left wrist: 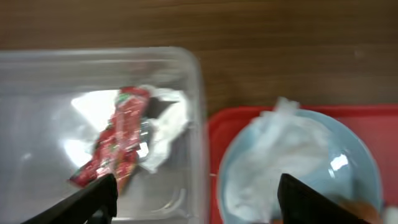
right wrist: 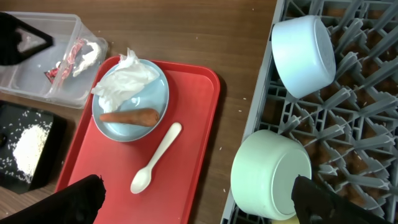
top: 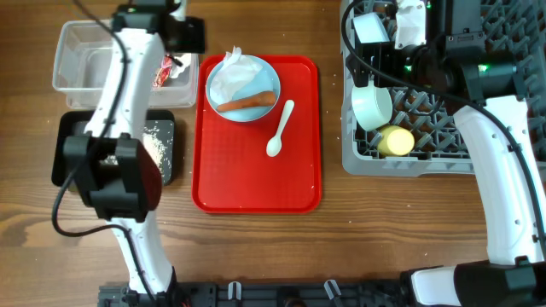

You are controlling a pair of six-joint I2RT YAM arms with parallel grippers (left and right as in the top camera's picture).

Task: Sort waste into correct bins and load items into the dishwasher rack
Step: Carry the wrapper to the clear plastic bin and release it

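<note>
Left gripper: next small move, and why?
Probably slide the left gripper over the plate and lower onto the crumpled tissue: jaws open and empty, wrapper already in the clear tub, tissue and carrot not yet sorted.

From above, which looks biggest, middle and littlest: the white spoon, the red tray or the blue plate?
Largest to smallest:
1. red tray
2. blue plate
3. white spoon

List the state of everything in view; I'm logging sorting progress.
wrapper: in the clear tub.
rice: in the black tray.
plate: on the red tray, holding tissue and carrot.
spoon: lying on the red tray.
far bowl: tipped in the rack.
near bowl: tipped in the rack.
yellow cup: in the rack.
left gripper: open.
right gripper: open.
</note>
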